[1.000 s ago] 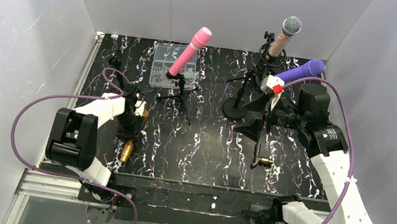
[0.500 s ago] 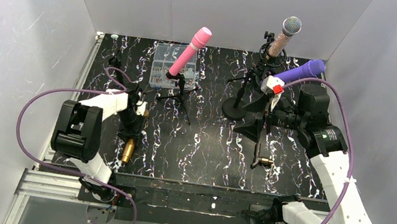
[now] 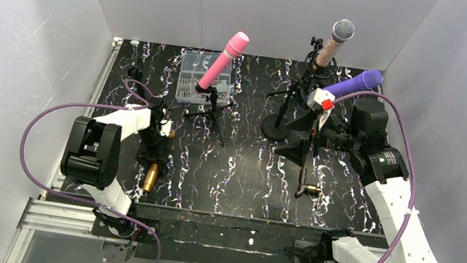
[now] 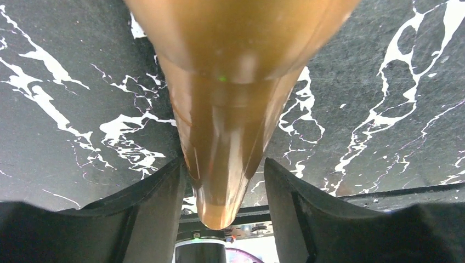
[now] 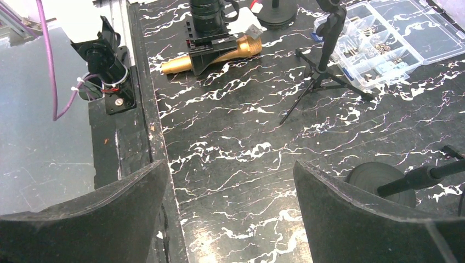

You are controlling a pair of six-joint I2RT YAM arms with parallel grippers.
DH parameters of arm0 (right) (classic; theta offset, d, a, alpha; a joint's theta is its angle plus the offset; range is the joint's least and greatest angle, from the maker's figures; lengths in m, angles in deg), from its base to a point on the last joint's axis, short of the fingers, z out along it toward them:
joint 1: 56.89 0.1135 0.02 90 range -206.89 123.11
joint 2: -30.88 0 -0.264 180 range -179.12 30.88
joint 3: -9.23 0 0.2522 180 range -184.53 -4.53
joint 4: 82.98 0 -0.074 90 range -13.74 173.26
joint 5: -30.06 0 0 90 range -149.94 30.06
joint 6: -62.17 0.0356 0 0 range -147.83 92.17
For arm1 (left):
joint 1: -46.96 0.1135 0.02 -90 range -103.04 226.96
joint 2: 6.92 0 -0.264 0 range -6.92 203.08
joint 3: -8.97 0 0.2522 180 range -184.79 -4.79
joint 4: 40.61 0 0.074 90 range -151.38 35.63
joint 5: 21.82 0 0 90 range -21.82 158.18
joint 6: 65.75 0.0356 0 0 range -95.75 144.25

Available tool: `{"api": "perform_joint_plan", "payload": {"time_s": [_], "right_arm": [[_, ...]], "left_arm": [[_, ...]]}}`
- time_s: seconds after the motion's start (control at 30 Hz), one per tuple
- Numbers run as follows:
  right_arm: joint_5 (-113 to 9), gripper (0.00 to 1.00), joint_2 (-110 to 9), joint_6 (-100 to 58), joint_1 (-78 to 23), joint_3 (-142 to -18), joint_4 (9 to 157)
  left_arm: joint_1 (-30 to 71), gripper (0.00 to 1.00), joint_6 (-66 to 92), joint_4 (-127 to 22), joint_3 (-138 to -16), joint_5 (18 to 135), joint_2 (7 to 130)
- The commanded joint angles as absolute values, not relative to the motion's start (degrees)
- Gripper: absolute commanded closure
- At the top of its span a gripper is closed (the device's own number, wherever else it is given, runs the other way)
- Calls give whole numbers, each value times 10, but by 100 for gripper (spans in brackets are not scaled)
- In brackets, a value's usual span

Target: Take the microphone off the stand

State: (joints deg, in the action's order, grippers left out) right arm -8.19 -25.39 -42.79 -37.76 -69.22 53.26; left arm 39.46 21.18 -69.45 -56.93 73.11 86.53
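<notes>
A gold microphone (image 3: 150, 176) lies on the black marbled table at the left. It fills the left wrist view (image 4: 230, 98). My left gripper (image 3: 155, 150) straddles its handle, with the fingers (image 4: 148, 213) open; a gap shows on the right side. My right gripper (image 3: 291, 137) is open and empty, held above the table by the round stand base (image 3: 275, 129). A pink microphone (image 3: 223, 60) sits on a tripod stand (image 5: 323, 71). A silver-headed microphone (image 3: 334, 43) and a purple one (image 3: 355, 84) sit on stands at the back right.
A clear plastic parts box (image 3: 197, 77) lies behind the tripod and shows in the right wrist view (image 5: 384, 38). A small dark bent pipe-like piece with a gold fitting (image 3: 309, 188) is in front of my right gripper. White walls close in the table.
My left arm's elbow has shifted slightly to the right. Its gripper stays over the gold microphone on the table. The right arm has not moved.
</notes>
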Motion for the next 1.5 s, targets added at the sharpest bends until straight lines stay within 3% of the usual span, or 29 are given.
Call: {"api": "perform_joint_plan", "payload": {"time_s": [0.0,0.23,0.87,1.17,1.47], "right_arm": [[-80,7,-243,-424,-382,-689,550],[-82,7,-244,-425,-382,-689,551],[-78,7,-249,-418,-382,-697,555],[-75,10,-269,-353,-380,-713,601],[-121,11,-326,-331,-349,-784,618]], "left_arm": [[403,44,210,-772,-563,733,868],[405,2,216,-777,-567,748,831],[405,2,289,-890,-666,804,691],[405,2,320,-952,-779,917,635],[402,2,301,-932,-941,967,687]]}}
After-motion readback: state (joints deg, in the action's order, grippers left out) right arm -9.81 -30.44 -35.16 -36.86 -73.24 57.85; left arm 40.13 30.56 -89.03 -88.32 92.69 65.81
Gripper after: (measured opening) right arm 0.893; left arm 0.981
